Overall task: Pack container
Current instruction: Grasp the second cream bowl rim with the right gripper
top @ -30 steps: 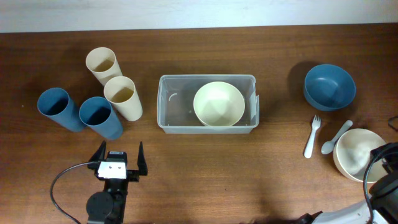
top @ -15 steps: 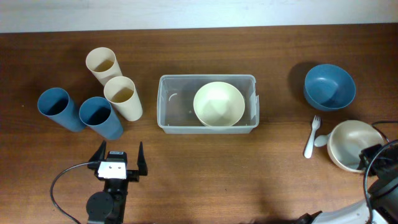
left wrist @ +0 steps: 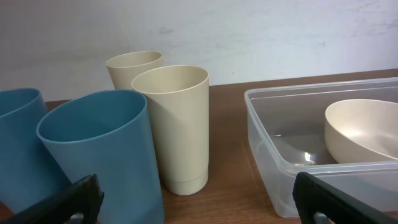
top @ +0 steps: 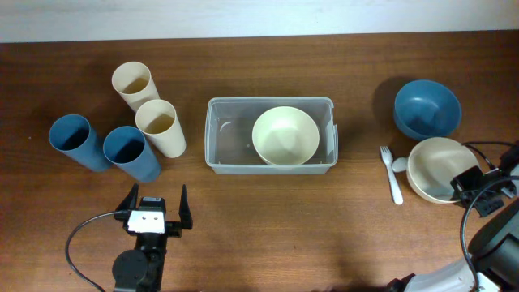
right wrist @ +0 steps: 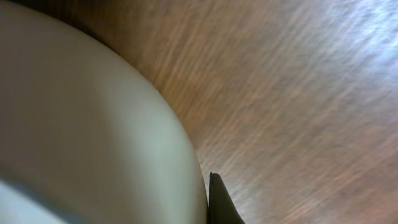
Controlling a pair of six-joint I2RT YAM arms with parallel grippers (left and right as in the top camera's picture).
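Overhead — right end effector (top: 462, 182) on bowl (top: 430, 162)

My right jaws, open a second ago, have closed on the right rim of the cream bowl (top: 434, 166). The bowl has moved left and farther from me over the tabletop (top: 324, 227), and now sits just beside the blue bowl (top: 426, 108), which has edged slightly left. The white fork (top: 391, 180) and white spoon (top: 398, 165) have shifted left too. Only the spoon's rounded end now shows, at the cream bowl's left edge.
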